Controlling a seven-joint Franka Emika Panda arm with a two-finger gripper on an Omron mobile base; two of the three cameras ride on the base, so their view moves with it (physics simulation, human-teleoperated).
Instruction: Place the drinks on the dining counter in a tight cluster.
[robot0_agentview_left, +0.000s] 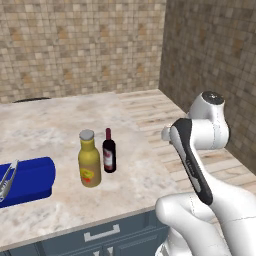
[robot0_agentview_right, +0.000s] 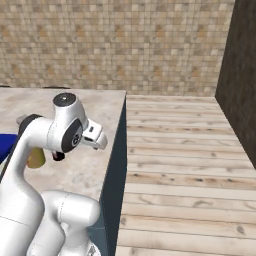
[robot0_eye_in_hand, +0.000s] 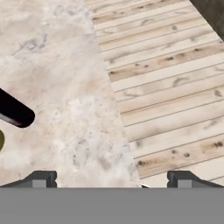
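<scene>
The white robot arm (robot0_agentview_left: 200, 165) is seen nearest the base cameras, rising beside the dining counter (robot0_agentview_left: 60, 125), and its gripper (robot0_eye_in_hand: 111, 179) is held above the counter's edge with the finger tips (robot0_eye_in_hand: 41, 179) spread wide apart and nothing between them. On the marble top the mustard-yellow bottle (robot0_agentview_left: 89, 159) and the dark wine bottle (robot0_agentview_left: 109, 151) are stood upright, just beside each other, near the front edge. A blue object (robot0_agentview_left: 27, 181) is laid to their left, well apart from them, with a plank floor (robot0_agentview_right: 185, 165) beyond the counter.
</scene>
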